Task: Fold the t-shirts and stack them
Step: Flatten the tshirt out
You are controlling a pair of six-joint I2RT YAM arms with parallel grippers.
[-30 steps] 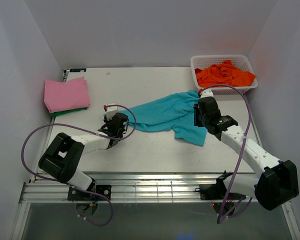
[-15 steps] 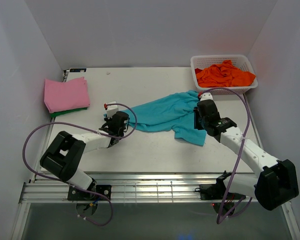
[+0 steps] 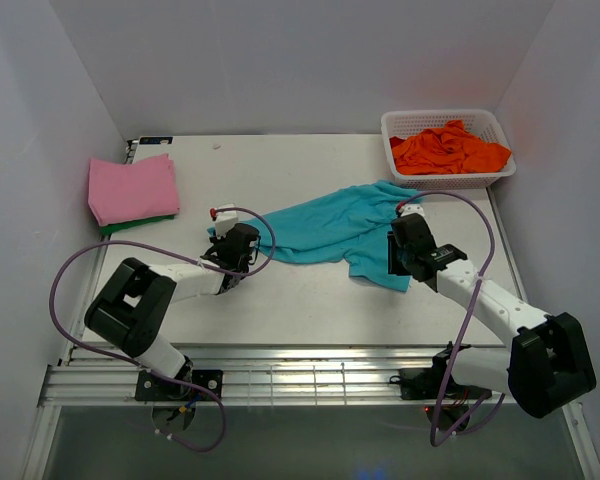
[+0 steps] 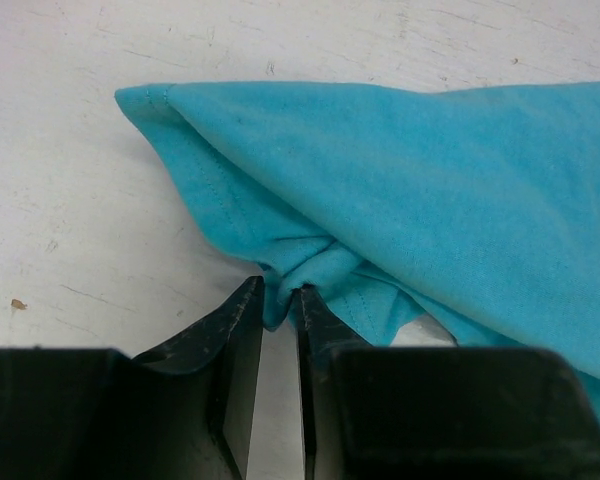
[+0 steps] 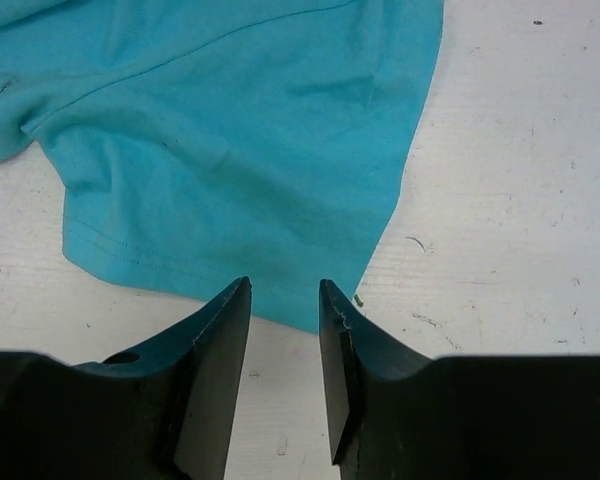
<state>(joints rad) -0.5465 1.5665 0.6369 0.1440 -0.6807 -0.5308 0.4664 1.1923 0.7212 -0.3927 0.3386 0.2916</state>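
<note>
The left gripper (image 4: 280,297) has its fingers nearly together, pinching a bunched fold of the teal t-shirt (image 4: 430,170), which spreads away beyond the tips. The right gripper (image 5: 285,295) stands part-way apart (gripping nothing). The shirt's hem lies flat on the table (image 5: 520,200) just between its tips, and the cloth stretches ahead and leftward.

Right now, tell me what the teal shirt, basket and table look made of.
Teal shirt: soft matte knit cloth, likely cotton; it creases and shows stitched hems.
Basket: white plastic, by its rigid lattice walls.
Table: hard, matte white surface, scuffed and scratched; core unclear.
</note>
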